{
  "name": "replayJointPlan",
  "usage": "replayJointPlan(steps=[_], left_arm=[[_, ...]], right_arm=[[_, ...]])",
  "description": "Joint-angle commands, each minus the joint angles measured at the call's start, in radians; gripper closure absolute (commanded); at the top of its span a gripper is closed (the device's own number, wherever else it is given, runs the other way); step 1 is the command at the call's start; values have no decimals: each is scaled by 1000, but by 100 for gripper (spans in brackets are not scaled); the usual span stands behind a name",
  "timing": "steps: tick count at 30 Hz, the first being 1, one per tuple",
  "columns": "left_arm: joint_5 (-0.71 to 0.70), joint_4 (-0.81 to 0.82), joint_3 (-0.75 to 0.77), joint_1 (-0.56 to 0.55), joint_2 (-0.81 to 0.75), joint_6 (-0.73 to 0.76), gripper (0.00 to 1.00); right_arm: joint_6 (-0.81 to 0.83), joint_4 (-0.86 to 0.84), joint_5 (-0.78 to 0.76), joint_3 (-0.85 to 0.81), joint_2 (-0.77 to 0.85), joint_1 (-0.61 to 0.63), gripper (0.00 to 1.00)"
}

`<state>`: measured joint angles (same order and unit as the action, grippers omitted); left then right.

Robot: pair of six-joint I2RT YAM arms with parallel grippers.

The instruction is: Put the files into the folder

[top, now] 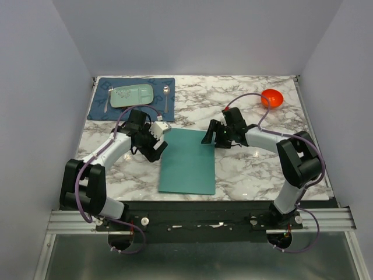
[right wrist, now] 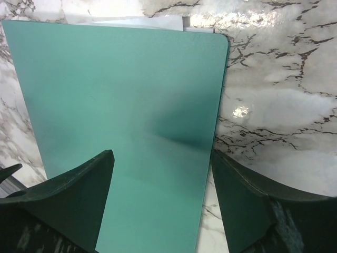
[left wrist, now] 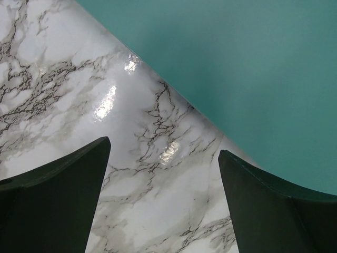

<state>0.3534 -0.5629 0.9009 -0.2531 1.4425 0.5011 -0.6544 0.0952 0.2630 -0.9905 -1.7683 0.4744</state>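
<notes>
Folder (top: 187, 161) closed, files (right wrist: 142, 22) mostly hidden, left claw (left wrist: 163, 147) and right claw (right wrist: 162, 155) spread.

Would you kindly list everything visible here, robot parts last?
Flat teal-green rectangular folder: one, teal, closed, table centre.
White paper sliver: one, white, peeking past a folder edge.
Dark blue rectangular placemat: one, blue, far-left corner.
Pale green rectangular plate: one, green, on the placemat.
Metal spoon: one, silver, placemat, right of plate.
Round orange-red bowl: one, far right.
White marble-patterned table: one, under everything.
Left hand: one, dark, open, beside folder.
Right hand: one, dark, open, over folder's edge.
</notes>
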Motion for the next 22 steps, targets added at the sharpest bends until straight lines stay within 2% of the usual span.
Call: replayJointPlan(steps=[1, 2, 3, 9, 16, 22], left_arm=[[-18, 23, 3, -5, -47, -9, 1], [-14, 18, 16, -5, -62, -30, 1], [-11, 17, 24, -3, -71, -48, 1], [21, -6, 72, 6, -155, -151, 1], [19, -25, 66, 26, -220, -194, 1], [9, -11, 35, 55, -241, -228, 1]], right_arm=[[47, 41, -24, -33, 47, 4, 16], [70, 52, -30, -37, 87, 6, 16], [84, 58, -36, -37, 111, 13, 8], [177, 97, -51, -14, 341, 55, 0], [213, 129, -93, 53, 542, 92, 0], [220, 136, -122, 121, 604, 105, 0]])
